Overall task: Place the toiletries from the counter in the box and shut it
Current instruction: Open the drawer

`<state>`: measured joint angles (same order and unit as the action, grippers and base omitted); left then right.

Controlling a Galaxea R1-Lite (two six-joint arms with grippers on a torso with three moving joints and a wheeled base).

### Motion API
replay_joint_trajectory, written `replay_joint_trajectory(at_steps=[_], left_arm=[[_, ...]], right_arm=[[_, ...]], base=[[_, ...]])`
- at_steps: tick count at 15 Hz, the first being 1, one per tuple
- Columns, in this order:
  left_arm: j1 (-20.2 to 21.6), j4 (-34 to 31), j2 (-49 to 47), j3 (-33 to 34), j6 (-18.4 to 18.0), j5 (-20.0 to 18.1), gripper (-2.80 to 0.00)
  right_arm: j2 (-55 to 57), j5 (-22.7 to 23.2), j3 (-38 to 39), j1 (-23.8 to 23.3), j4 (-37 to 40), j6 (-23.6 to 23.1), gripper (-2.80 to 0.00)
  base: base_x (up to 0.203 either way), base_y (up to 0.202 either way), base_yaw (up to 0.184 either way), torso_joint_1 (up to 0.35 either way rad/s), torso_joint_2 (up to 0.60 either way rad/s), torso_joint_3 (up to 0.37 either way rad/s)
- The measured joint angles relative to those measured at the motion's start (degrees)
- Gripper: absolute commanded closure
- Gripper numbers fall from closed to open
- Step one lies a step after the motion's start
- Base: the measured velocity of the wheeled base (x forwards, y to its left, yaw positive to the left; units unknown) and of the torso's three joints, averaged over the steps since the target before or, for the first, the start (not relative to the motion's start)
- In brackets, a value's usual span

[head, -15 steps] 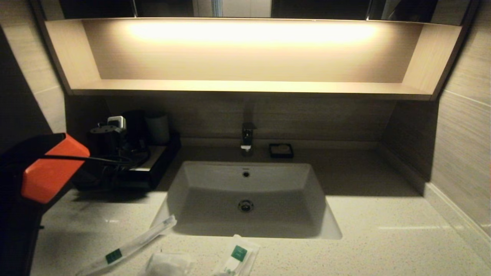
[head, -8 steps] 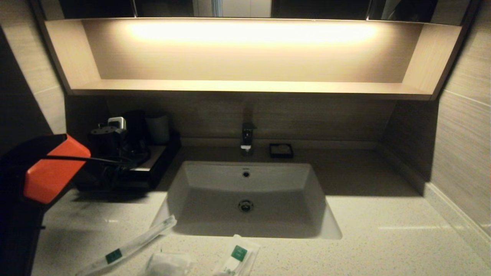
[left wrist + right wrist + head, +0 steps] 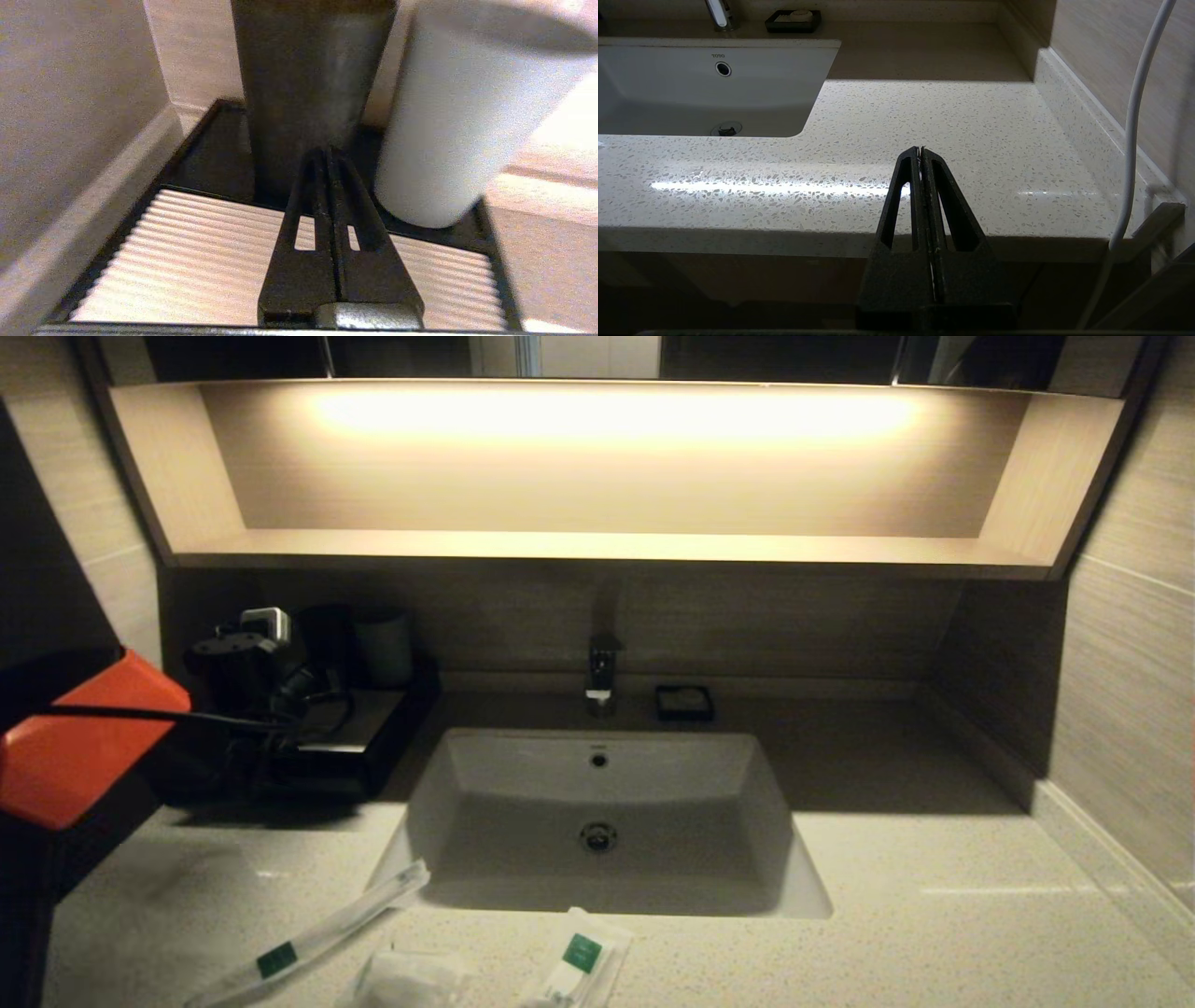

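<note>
Left gripper point(image 3: 325, 156) pinched shut, empty, over the box point(image 3: 196, 252) at ten o'clock; right gripper point(image 3: 920, 151) closed too.

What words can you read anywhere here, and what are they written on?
"TOTO": on the back wall of the sink basin, just above its overflow hole.
Green square labels on the long packet and the shorter packet: too small to read.
Nothing else readable.
</note>
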<state>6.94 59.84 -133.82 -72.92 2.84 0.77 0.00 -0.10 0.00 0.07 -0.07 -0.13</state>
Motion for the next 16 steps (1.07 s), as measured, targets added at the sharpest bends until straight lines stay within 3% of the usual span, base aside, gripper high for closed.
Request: replay_joint_trajectory(at_steps=[16], left_arm=[[0.7, 4.5, 28.5, 38.9, -1.1, 0.6, 0.0]], right_arm=[[0.0, 0.0, 0.0, 0.0, 0.0, 0.0, 0.0]], base=[[0.0, 0.0, 0.0, 0.0, 0.0, 0.0]])
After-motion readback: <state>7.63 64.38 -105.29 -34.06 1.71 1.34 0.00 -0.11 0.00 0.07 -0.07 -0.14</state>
